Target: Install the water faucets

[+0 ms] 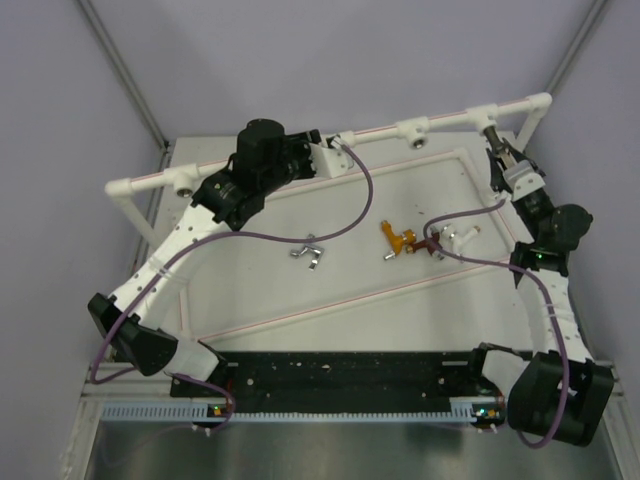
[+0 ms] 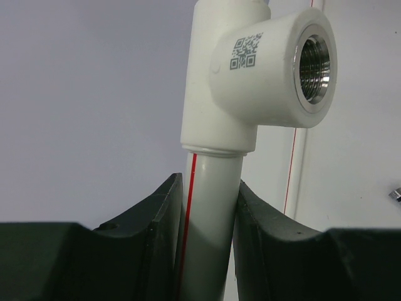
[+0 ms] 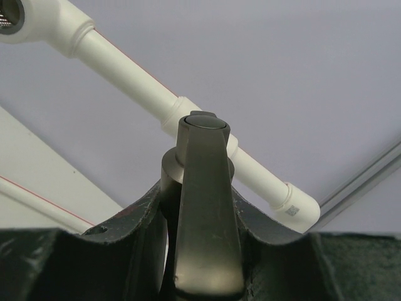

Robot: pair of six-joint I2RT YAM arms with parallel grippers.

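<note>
Dark grey faucet (image 3: pixel 203 213) sits at the far right end of the white pipe rail (image 1: pixel 440 122). Its long axis runs along the right gripper (image 3: pixel 199 191), lever end facing the wrist camera and far end at the rail's right-hand socket (image 1: pixel 487 113). We can't tell if it's threaded in.

The other four faucets lie flat mid-worktop (image 1: pixel 330 290), well apart from the rail:
- silver (image 1: pixel 309 251), on its own to the left
- orange-gold (image 1: pixel 392 238), reddish-brown (image 1: pixel 424 246) and white (image 1: pixel 460 237), clustered to the right

Nothing sits between the held faucet and the rail.

Right gripper is nearly closed, clamped on the dark grey faucet's body. Left gripper (image 2: pixel 210 188) is nearly closed too, pinching the red-striped pipe (image 2: pixel 213 213) just below a QR-marked tee socket (image 2: pixel 263 69).
</note>
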